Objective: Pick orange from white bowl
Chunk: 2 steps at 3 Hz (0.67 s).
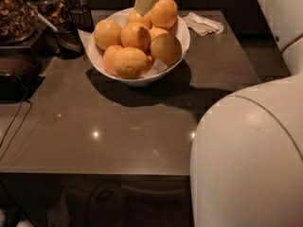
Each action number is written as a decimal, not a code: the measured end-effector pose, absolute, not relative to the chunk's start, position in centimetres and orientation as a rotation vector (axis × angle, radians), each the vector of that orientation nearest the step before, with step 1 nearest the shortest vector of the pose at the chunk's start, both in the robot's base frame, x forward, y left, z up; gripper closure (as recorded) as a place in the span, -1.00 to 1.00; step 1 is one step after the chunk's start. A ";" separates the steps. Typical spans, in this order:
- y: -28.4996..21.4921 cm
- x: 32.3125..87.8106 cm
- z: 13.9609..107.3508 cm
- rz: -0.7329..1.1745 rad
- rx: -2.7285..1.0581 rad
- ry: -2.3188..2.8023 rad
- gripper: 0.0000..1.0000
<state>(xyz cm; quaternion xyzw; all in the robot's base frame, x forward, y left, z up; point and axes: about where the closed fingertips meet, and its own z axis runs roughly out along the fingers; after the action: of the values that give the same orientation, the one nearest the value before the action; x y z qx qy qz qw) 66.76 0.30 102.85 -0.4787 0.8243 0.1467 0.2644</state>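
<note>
Several oranges sit heaped in the white bowl (pixel 142 79), far side of the table (pixel 142 131). Gripper (pixel 145 1) hangs over the bowl's back rim, cropped by the top edge; can't tell if it's clamped or slack. Likely target is the top orange (pixel 165 12), touching the gripper's right side. Other fruit crowds below-left. Crumpled napkin (pixel 204 23) lies right, dark cup (pixel 79 18) left.
</note>
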 end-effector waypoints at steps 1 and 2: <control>0.3 66.8 102.8 0.396 -1.294 2.228 0.18; 0.3 66.8 102.8 0.396 -1.294 2.228 -0.29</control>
<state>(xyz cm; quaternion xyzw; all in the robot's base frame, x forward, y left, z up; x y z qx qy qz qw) 66.76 0.30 102.85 -0.4787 0.8243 0.1467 0.2644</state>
